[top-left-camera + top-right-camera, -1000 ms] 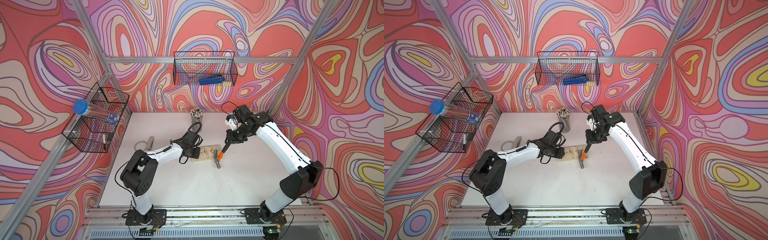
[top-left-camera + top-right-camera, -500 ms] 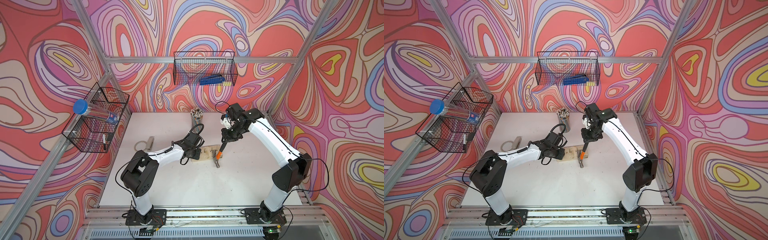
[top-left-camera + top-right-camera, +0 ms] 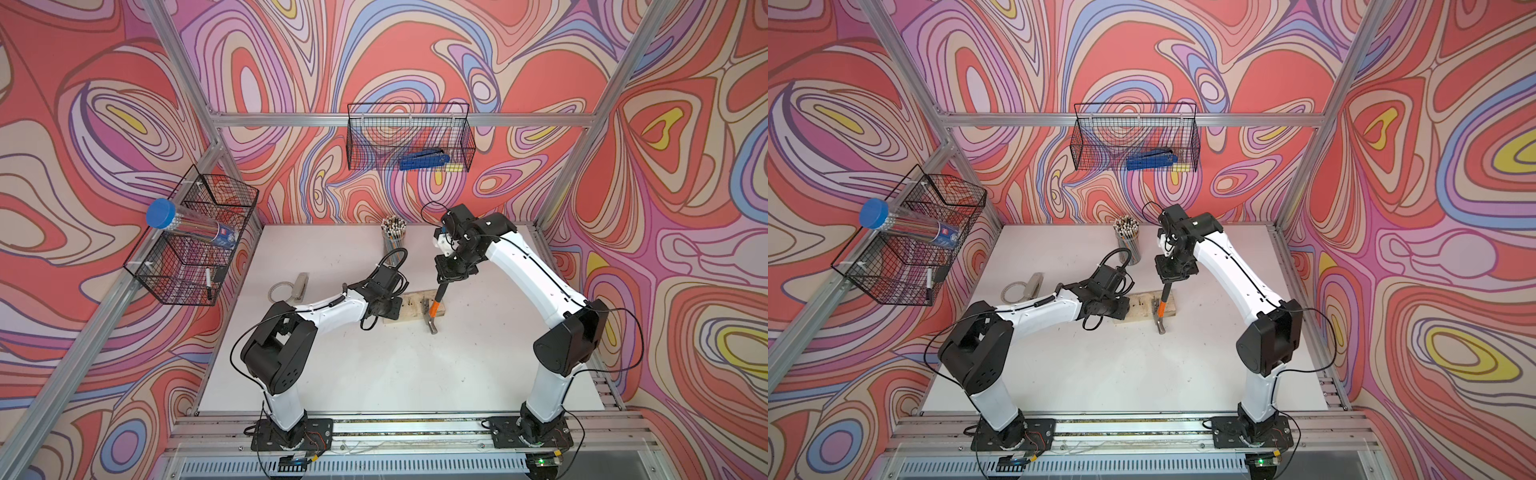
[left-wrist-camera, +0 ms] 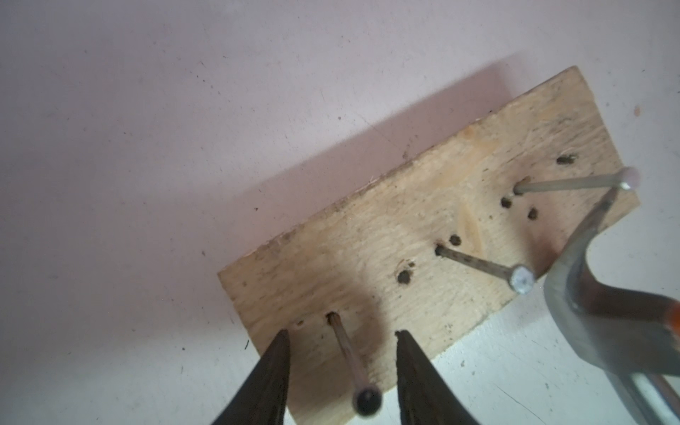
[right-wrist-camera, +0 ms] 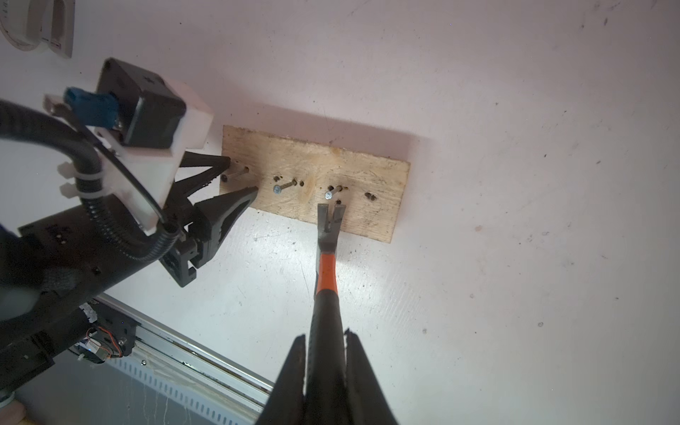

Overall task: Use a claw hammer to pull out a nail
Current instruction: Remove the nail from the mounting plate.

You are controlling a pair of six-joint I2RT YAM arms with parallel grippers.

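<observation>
Change: over the last second the right arm swings in toward the wooden board (image 4: 368, 228), carrying the right gripper (image 5: 325, 342) more nearly over it; the handle stands steeper, while the steel head barely shifts
Right gripper: jaws clamped on the black handle of the claw hammer (image 5: 325, 272)
Claw hammer: head down at the board's near edge, orange neck above it, forked claw (image 5: 331, 215) held above the wood
Target nail (image 5: 333, 192): leaning, much of its shank out of the wood; its head sits right at the claw's tips, and whether the shank is in the slot I cannot tell
Left gripper (image 4: 340, 333): unmoved, jaws apart, tips on the board either side of the end nail (image 4: 349, 360), gripping nothing
Middle nail (image 4: 478, 265): untouched, clear of the claw
Meaning: the steeper handle likely sets up the levering; no nail is out yet, and the claw probably needs to slide fully under the head first
</observation>
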